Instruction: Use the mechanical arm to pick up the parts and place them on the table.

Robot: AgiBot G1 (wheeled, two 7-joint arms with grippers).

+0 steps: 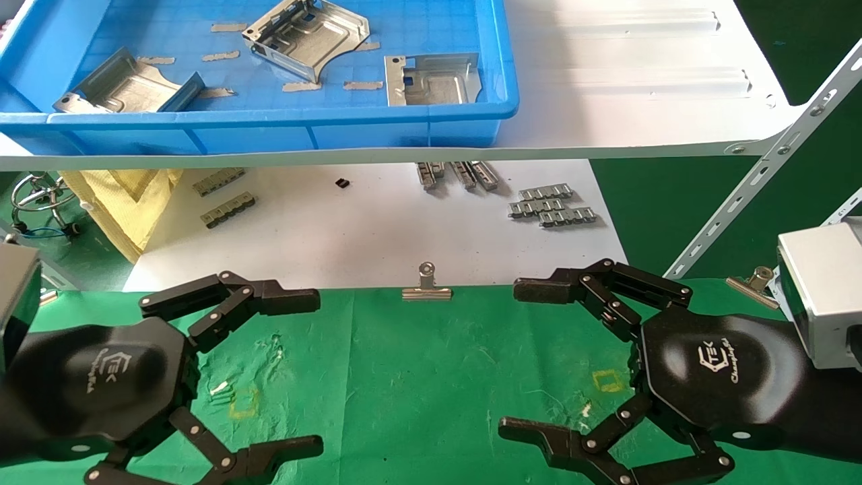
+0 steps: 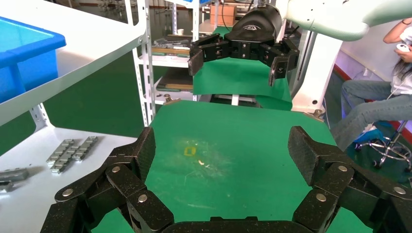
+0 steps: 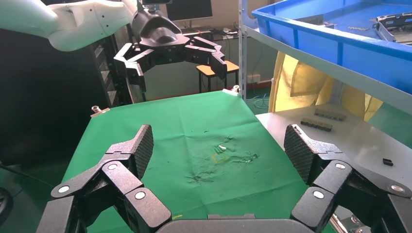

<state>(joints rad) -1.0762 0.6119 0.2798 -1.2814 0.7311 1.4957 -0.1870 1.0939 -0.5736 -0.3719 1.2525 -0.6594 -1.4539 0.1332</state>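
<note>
We read the scene from left to right. The left gripper hovers over the table with its fingers spread wide and nothing between them. The right gripper hovers at the same level, mirrored toward the left one, also spread and empty.

The parts lie in the blue tray on the white shelf board, above and beyond both grippers, so we judge that the coming move is a reach up and forward.

- The left part lies beyond the left gripper. Its long axis runs across the tray, tilted slightly.
- The middle part lies farthest back. It sits skewed, with its curved cut-out toward the tray's front.
- The right part lies flat near the tray's front wall, between the two grippers' lines and somewhat nearer the right gripper. Its long axis runs parallel to that wall.

No part rests on the table yet.
</note>
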